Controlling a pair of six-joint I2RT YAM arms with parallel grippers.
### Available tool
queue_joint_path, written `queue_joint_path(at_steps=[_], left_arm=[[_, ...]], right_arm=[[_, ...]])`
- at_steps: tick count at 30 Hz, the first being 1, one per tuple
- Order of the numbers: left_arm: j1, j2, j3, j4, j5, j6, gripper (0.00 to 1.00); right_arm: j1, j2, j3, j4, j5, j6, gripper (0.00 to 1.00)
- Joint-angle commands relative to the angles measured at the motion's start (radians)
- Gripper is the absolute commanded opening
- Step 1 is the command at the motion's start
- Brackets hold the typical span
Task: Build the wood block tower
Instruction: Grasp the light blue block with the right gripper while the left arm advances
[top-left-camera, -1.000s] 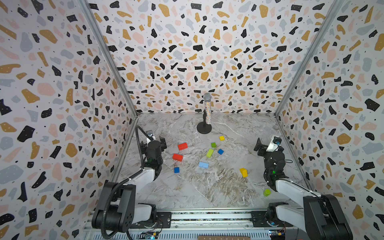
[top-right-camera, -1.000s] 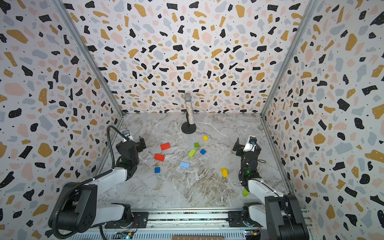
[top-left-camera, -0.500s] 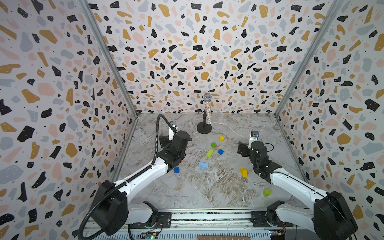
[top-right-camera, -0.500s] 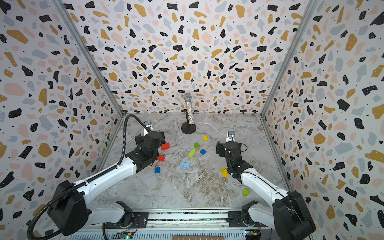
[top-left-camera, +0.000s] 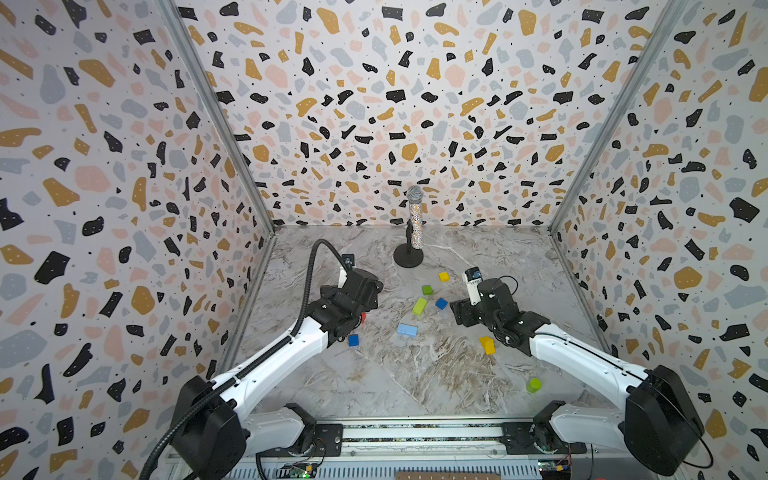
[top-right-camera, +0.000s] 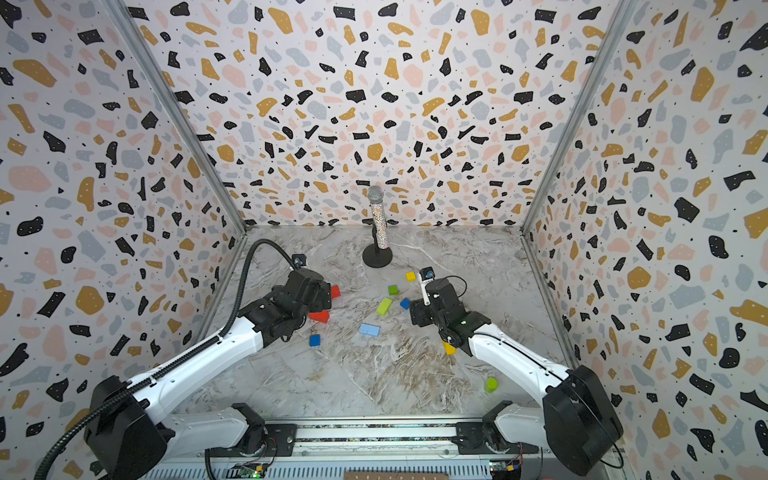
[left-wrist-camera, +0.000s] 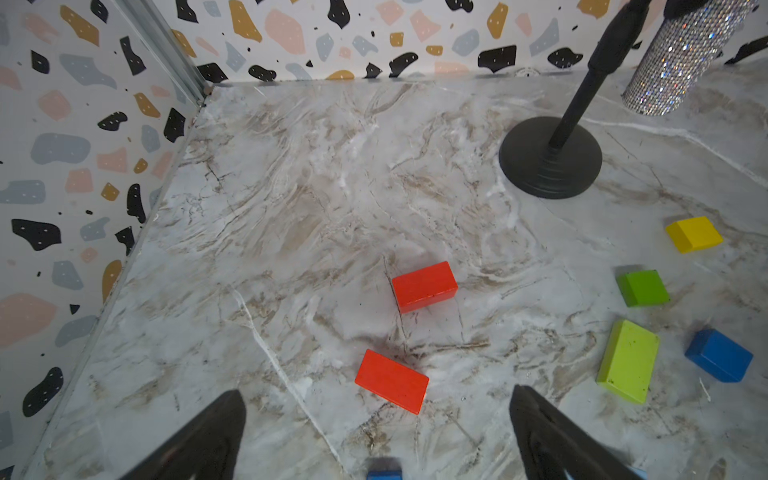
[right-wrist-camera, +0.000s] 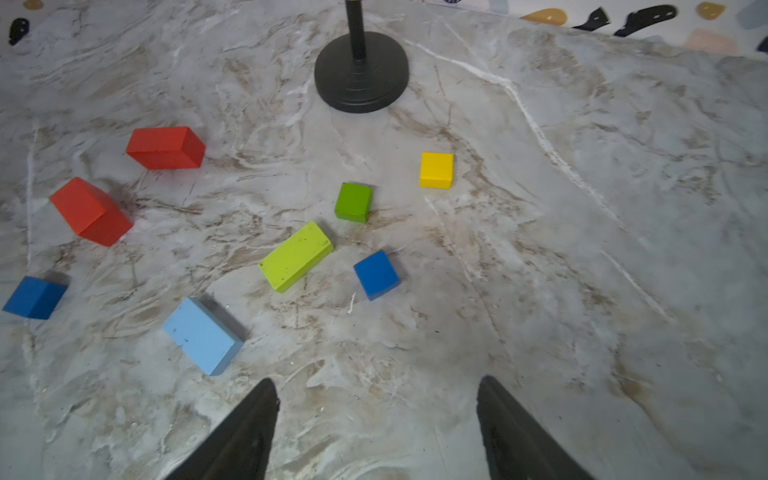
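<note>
At the left end effector (left-wrist-camera: 376, 390): jaws spread wide, empty, hanging over the near red brick (left-wrist-camera: 390, 386). That brick lies flat on the bench (left-wrist-camera: 316, 174), askew to the jaw line. The far red brick (left-wrist-camera: 424, 286) lies just past it towards the back edge, apart from it. A blue cube (left-wrist-camera: 384, 473) sits below the wrist on the front side.

At the right end effector (right-wrist-camera: 377, 381): jaws apart, empty, over bare bench. Ahead of it sits the second blue cube (right-wrist-camera: 376, 274). Past that, the lime brick (right-wrist-camera: 295, 255), green cube (right-wrist-camera: 353, 202) and yellow cube (right-wrist-camera: 436, 170) run towards the mic (top-left-camera: 414, 220) at mid back edge. The light-blue brick (right-wrist-camera: 203, 334) lies on their left-edge side. A yellow block (top-left-camera: 487, 345) lies by the right forearm. The cylinder (top-left-camera: 533, 385) stands near the front right corner.

Nothing is stacked, so the tower is not begun.

Step in hand, as I read it: take the near red brick for the base.
- Turn the wrist until the jaws square across its short width.
- Centre over it and come straight down.
- Close only once the pads sit low on both sides.
- Keep off the blue cube and the far red brick.
- Seat it flat on open bench, with room for both arms.
</note>
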Motion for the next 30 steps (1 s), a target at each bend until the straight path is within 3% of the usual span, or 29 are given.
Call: queue_joint_path(at_steps=[1, 7, 12, 23, 26, 30], left_arm=[[-0.004, -0.012, 0.026, -0.021, 0.04, -0.018, 1.0], [-0.003, -0.119, -0.13, 0.147, 0.08, -0.112, 1.0], [-0.003, -0.132, -0.175, 0.167, 0.075, -0.121, 1.0], [-0.001, -0.275, -0.349, 0.23, 0.028, -0.161, 1.0], [-0.001, -0.325, -0.392, 0.235, 0.018, -0.168, 1.0], [0.0, -0.38, -0.425, 0.205, 0.006, -0.177, 1.0]], right_arm=[[0.006, 0.049, 0.093, -0.09, -0.075, -0.058, 0.77], [0.005, 0.207, 0.276, -0.238, -0.122, -0.128, 0.77], [0.009, 0.318, 0.353, -0.257, -0.216, -0.165, 0.78], [0.102, 0.413, 0.417, -0.275, -0.269, -0.305, 0.76], [0.11, 0.453, 0.446, -0.307, -0.324, -0.338, 0.69], [0.128, 0.477, 0.448, -0.323, -0.358, -0.38, 0.68]])
